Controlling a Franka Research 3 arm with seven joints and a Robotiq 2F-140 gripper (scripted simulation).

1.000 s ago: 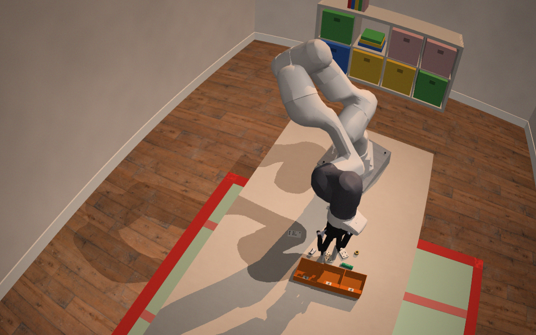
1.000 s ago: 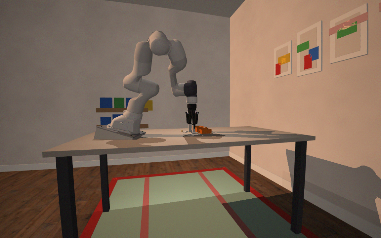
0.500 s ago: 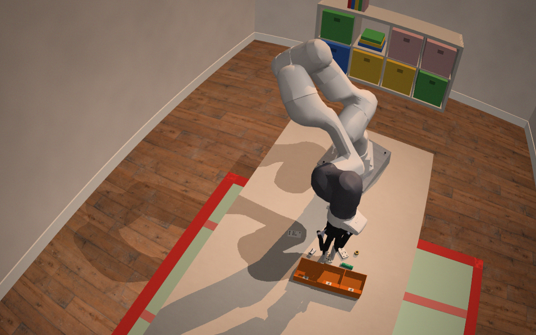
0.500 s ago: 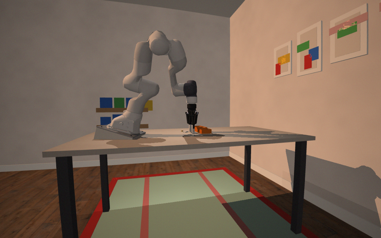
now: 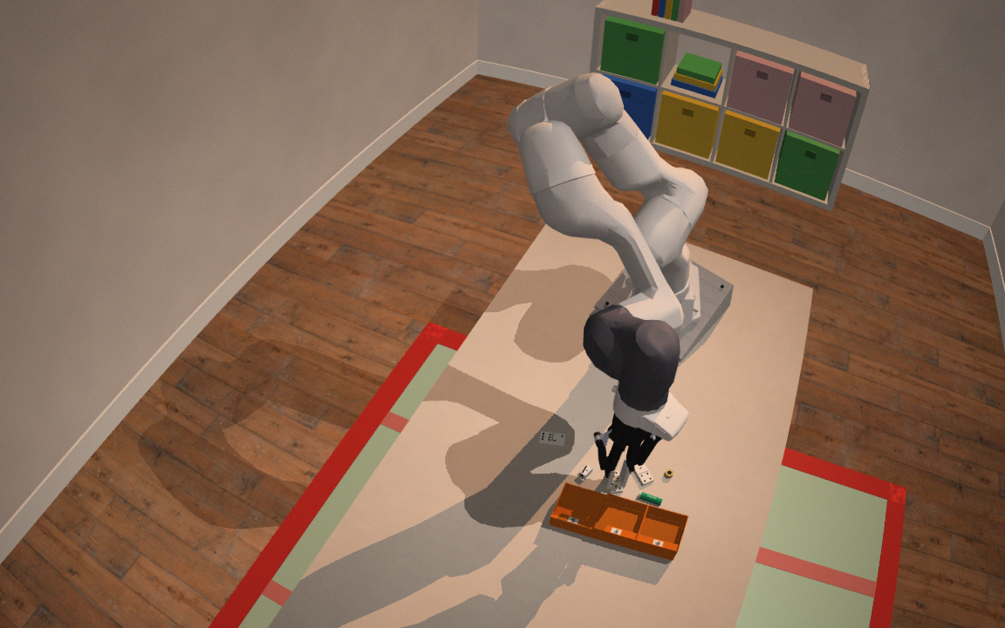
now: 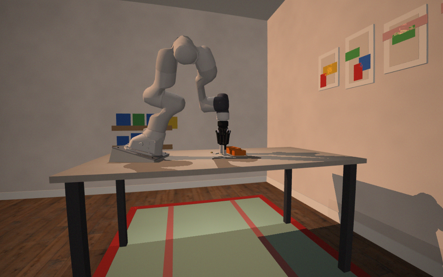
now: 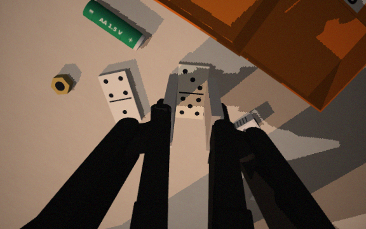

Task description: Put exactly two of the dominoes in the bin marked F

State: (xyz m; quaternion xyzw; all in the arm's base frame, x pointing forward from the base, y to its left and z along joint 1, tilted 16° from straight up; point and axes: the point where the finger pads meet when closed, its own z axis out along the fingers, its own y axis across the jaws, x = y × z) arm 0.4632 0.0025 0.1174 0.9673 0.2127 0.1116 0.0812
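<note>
Pincer closing on middle domino beside the bin

Black two-finger gripper (image 7: 190,106) is low over the beige table top (image 7: 27,143), straddling a white rectangular domino with black pips (image 7: 192,83) that lies flat. The grey pads (image 7: 171,95) look pressed against its two long sides, so I read the pincer as pinching this domino, narrow grip. The domino is not lifted yet. It sits just beside the near wall of the orange divided plastic bin (image 7: 265,38). Which compartment is F cannot be read here; the labels are too small.

A second white domino (image 7: 119,93) lies flat just left of the gripper. A third, greyer tile (image 5: 552,438) lies well apart in shadow. A green AA battery (image 7: 113,23) and a brass hex nut (image 7: 61,84) are nearby and should stay put. A small grey-white item (image 7: 246,121) is half hidden behind the right finger.

Handling judgement: the domino is light, rigid, smooth and thin, so it could slip or pivot. Hold it across the long edges near mid-length, pads low; a short drop into the bin is fine
</note>
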